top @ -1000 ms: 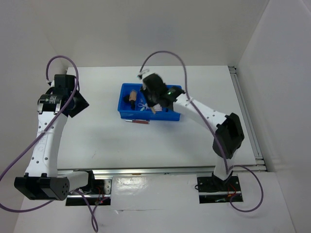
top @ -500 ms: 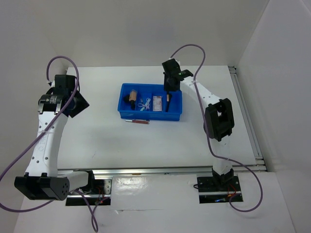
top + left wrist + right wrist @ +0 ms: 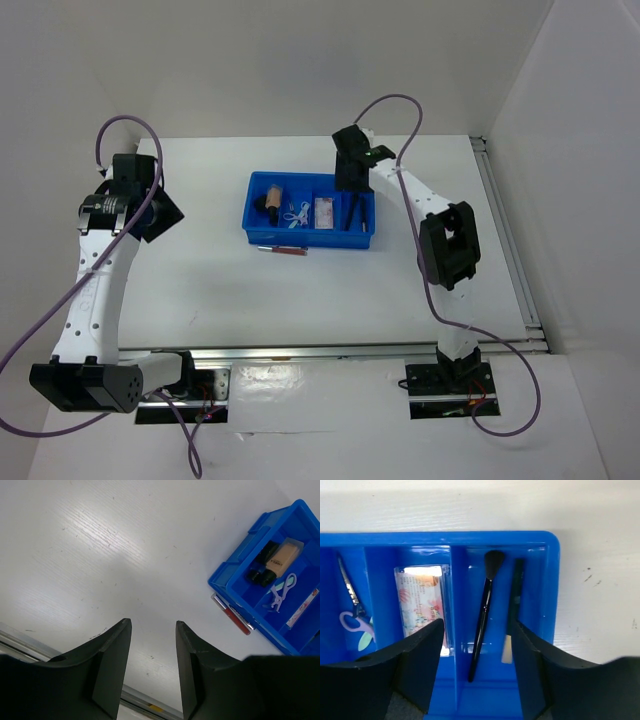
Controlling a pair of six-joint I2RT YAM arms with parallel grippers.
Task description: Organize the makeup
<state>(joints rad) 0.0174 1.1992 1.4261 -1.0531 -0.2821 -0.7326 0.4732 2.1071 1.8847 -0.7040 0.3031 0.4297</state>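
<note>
Right arm has moved off the tray's middle and swung to its far right corner; the dark pencil (image 3: pixel 514 605) it carried 1 second ago now lies in the right-hand compartment. Left arm unchanged.

- Table (image 3: pixel 200 280): white, with both arm bases at the near edge.
- Blue tray (image 3: pixel 330 241): centre of the table, several compartments side by side.
- Right gripper (image 3: pixel 349 183): hovers over the right compartment, jaws well apart, holding nothing.
- Left gripper (image 3: pixel 153 624): off to the tray's left, well apart from it, jaws about half open, empty.
- Tray contents, right to left: the dark pencil and a black-tipped brush (image 3: pixel 482 620) side by side, both lying front to back. Next compartment, a pinkish packet (image 3: pixel 422 605). Then a lilac piece (image 3: pixel 352 620). Last, a tan stub (image 3: pixel 282 557) beside a short black tube (image 3: pixel 262 562).
- Red-and-dark pencil (image 3: pixel 285 251): one of the 2 items outside, on the table just beside the tray's near wall.

Key relation: the stray pencil's long axis runs parallel to the near wall, left to right in the top view. From the right gripper it lies toward the bases and to the left, across the tray. From the left gripper it lies to the right. The right gripper looks nearer. Either arm would likely need its jaws set across that left-right axis.
</note>
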